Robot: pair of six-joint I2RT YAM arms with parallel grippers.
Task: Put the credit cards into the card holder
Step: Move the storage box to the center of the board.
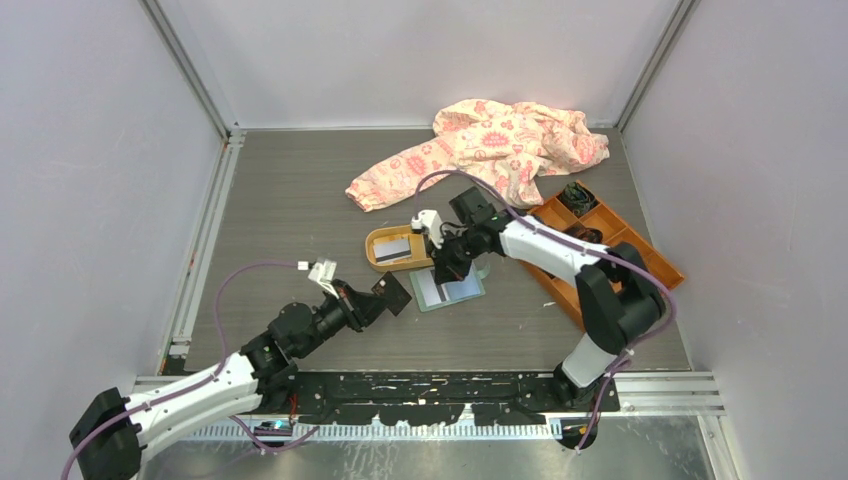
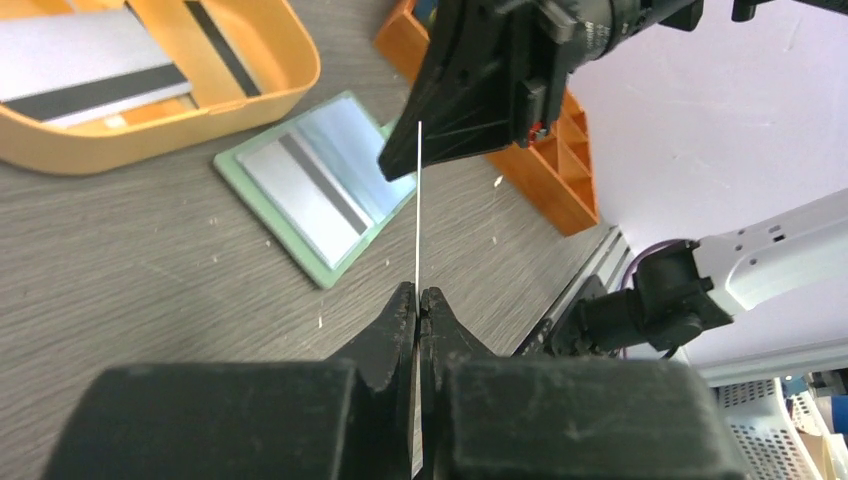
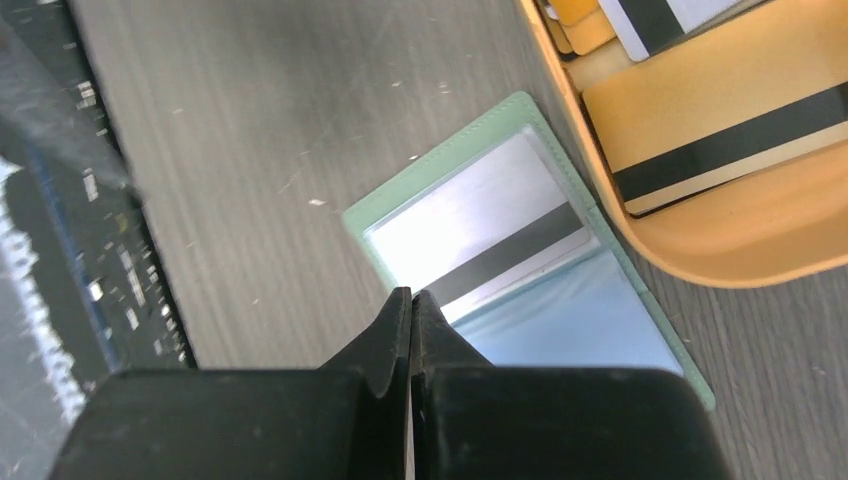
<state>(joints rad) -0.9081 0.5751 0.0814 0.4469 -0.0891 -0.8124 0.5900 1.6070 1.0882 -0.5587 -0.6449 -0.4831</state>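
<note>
A: What does the left gripper [image 2: 417, 296] hold, on the side of the near edge of the table [image 1: 300, 200]?

B: Its jaws are pressed together on one credit card [image 2: 417, 200]. The card juts out roughly flat and is pinched at one edge, so the wrist view sees it only as a thin white line.

A: And the right gripper [image 3: 410, 305]?

B: It is closed too, with nothing between the jaws that I can see. It hangs just over the card holder [image 3: 400, 215], which lies open and flat about the middle of the table. One card [image 3: 480, 240] sits under its clear pocket.

A: How will the held card behave?

B: I think it is light, thin, stiff but a little springy, and smooth, so it can swing or slip in the pads. The free edge is the one to bring into a slot. The holder looks soft and light and may slide when it is pushed.

A: And farther?

B: The other credit cards [image 3: 720, 150] lie in the orange tray [image 3: 720, 262], just beyond the holder toward the far edge. I would take one by an edge that lies over another card
</note>
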